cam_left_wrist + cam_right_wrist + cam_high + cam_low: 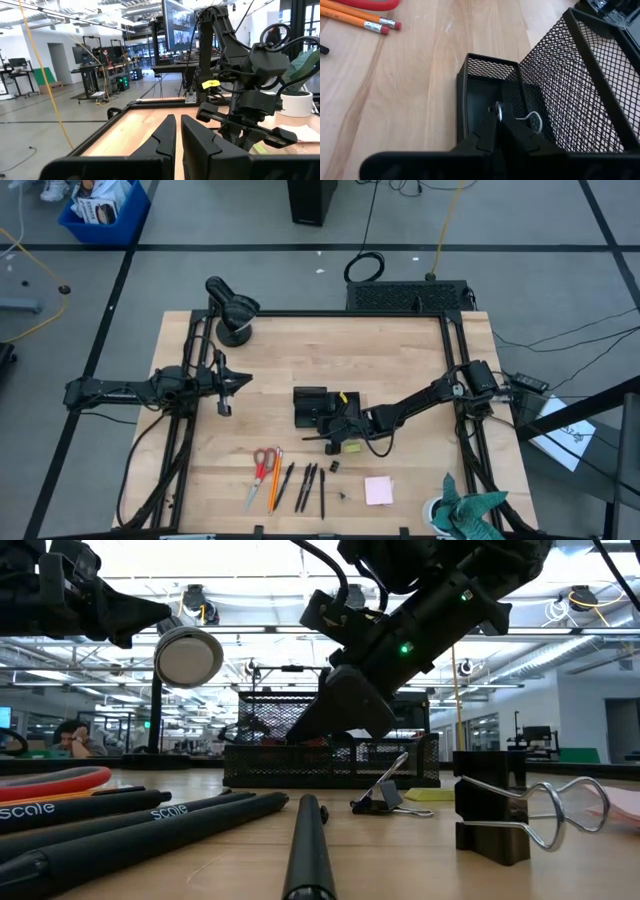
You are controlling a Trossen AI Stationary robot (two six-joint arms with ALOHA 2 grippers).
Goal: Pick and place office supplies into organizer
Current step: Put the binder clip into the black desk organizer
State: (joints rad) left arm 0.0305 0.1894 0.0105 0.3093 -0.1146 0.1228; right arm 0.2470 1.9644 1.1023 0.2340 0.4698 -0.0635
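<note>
The organizer (312, 406), a black mesh tray, stands mid-table. My right gripper (496, 123) reaches slanting down into its small near-side compartment (479, 90), shut on a black clip. Near the front edge lie red-handled scissors (262, 468), two orange pencils (274, 480), black pens (306, 484), two loose clips (385, 798) (505, 822) and a pink pad (378, 490). A small yellow piece (350, 446) lies beside the right gripper. My left gripper (177, 131) waits shut at the table's left, clear of everything. My right gripper pinches one wire handle of the clip (498, 109) between its fingertips, coming slanting down from the table's right side. The other wire handle (534, 119) juts free beside the fingers. The fingers hide the clip's body; it sits inside the compartment's walls.
A round black dome-shaped device (235, 315) stands at the far left corner. A green plant in a white pot stands at the near right corner. Bare wood stretches between the organizer and the left gripper, and along the far side.
</note>
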